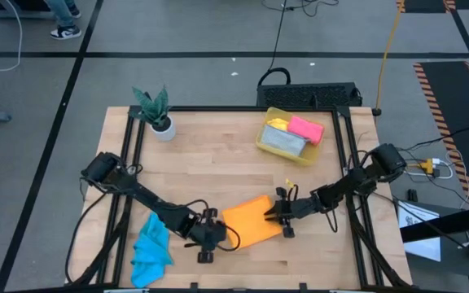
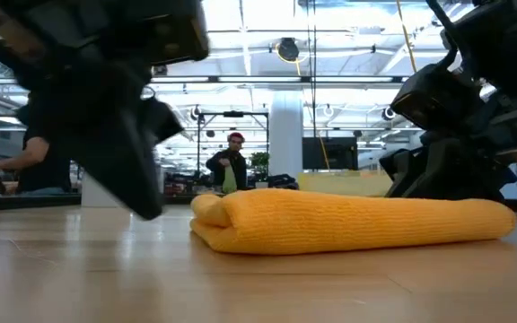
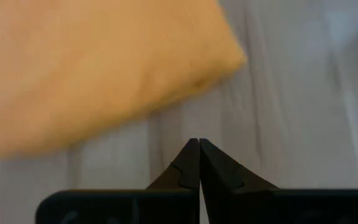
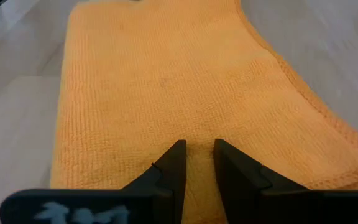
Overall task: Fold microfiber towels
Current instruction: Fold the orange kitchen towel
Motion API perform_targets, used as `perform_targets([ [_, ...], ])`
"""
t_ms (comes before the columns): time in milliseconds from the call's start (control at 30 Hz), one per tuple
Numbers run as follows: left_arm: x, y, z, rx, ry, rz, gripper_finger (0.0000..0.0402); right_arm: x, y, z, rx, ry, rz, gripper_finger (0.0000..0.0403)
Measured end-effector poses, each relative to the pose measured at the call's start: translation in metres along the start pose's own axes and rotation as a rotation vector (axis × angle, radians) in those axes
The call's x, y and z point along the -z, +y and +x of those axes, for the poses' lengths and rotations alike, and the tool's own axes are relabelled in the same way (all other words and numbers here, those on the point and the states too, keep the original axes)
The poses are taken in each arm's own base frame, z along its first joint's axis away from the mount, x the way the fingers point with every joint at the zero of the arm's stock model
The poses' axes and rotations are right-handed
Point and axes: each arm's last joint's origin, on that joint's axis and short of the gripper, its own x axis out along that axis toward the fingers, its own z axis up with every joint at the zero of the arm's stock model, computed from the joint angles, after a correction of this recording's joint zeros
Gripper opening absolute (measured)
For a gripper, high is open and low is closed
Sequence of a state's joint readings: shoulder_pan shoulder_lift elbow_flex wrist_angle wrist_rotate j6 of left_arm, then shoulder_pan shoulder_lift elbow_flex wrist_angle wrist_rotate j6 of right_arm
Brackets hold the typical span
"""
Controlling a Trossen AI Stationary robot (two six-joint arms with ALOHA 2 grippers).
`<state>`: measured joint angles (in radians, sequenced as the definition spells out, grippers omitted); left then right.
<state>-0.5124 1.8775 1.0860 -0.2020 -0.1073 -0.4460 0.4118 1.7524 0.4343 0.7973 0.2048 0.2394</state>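
An orange microfiber towel (image 1: 251,221) lies folded and flat near the table's front middle, also seen in the low view (image 2: 348,220). My left gripper (image 3: 199,142) is shut just off the towel's left edge (image 1: 221,237), above bare wood, touching nothing. My right gripper (image 4: 197,144) reaches in from the right over the towel's right edge (image 1: 278,215), its fingers a narrow gap apart with orange cloth between them. A bright blue towel (image 1: 151,248) lies crumpled at the front left. My right gripper has the orange towel's right-hand edge part (image 4: 197,171) between its two fingers, which come slanting down from the table's right. One layer or several, I cannot tell. The towel lies flat on the table, stretching away from the fingers, with stacked edges along one side (image 4: 328,155).
A translucent yellow bin (image 1: 260,140) at the back right holds pink (image 1: 306,129), grey (image 1: 283,141) and yellow (image 1: 277,124) towels. A small potted plant (image 1: 157,114) stands at the back left. Bare wood lies between the bin and the orange towel.
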Motion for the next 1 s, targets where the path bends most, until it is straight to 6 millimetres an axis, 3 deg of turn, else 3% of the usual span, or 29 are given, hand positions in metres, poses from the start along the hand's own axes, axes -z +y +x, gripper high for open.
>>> perform_targets([
  [200, -0.01, -0.001, -0.017, -0.091, -0.125, 0.002, 0.0015, -0.017, 0.002, -0.014, -0.014, -0.057, -0.012, 0.0073],
  [400, -0.035, 0.015, -0.007, -0.046, -0.286, 0.005, 0.0005, -0.024, 0.002, -0.02, -0.021, -0.102, -0.003, 0.0073],
  [700, -0.017, 0.049, 0.022, -0.103, -0.052, -0.121, 0.0019, 0.001, -0.006, -0.002, 0.048, 0.016, -0.011, 0.0073],
  [1000, -0.016, 0.075, 0.009, -0.402, -0.028, -0.045, 0.0013, -0.002, -0.008, -0.017, 0.178, 0.067, -0.005, 0.0073],
])
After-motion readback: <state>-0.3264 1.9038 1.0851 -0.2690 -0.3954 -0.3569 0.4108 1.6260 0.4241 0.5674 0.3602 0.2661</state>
